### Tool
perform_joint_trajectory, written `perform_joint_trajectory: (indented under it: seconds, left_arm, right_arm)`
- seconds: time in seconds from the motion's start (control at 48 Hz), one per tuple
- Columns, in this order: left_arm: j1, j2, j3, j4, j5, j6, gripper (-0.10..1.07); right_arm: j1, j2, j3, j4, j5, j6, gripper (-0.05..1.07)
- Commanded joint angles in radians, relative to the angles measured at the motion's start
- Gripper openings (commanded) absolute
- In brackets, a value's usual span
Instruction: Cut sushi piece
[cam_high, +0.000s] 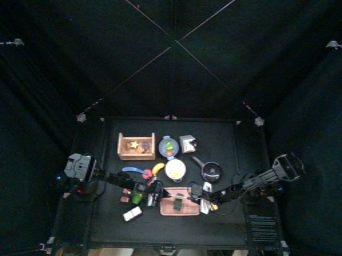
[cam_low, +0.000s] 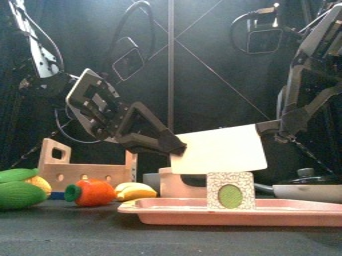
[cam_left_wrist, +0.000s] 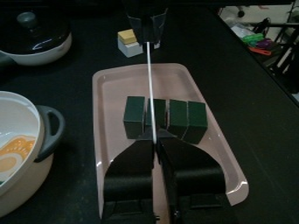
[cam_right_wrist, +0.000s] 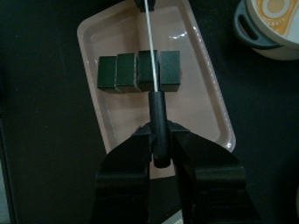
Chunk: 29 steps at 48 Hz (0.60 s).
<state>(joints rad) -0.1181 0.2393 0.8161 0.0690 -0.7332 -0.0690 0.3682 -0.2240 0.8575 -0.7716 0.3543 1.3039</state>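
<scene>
Thin flat knife blade (cam_left_wrist: 152, 83) over blocky sushi (cam_left_wrist: 166, 119).

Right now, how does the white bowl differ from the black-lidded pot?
The bowl is white, and so is the pot below its black lid. The bowl stands open, while the pot is closed by a lid with a knob on top. Something yellow-orange shows inside the bowl; what the pot holds is hidden. Both stand on the black table, off the pink tray and clear of the knife.
</scene>
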Motion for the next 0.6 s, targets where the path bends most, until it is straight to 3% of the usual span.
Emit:
perform_joint_trajectory:
  seconds: [0.0,0.271,0.583]
  left_arm:
    - [0.003,-0.029,-0.011,0.002,-0.003,0.005,0.38]
    - [0.017,-0.081,0.006,0.057,0.003,0.032,0.38]
    - [0.043,-0.048,-0.005,0.084,0.002,0.034,0.38]
  right_arm:
    - [-0.003,-0.025,-0.023,-0.003,0.000,-0.002,0.50]
    - [0.003,-0.038,-0.028,-0.003,0.000,0.000,0.50]
    - [0.002,-0.035,-0.021,-0.003,0.014,0.000,0.50]
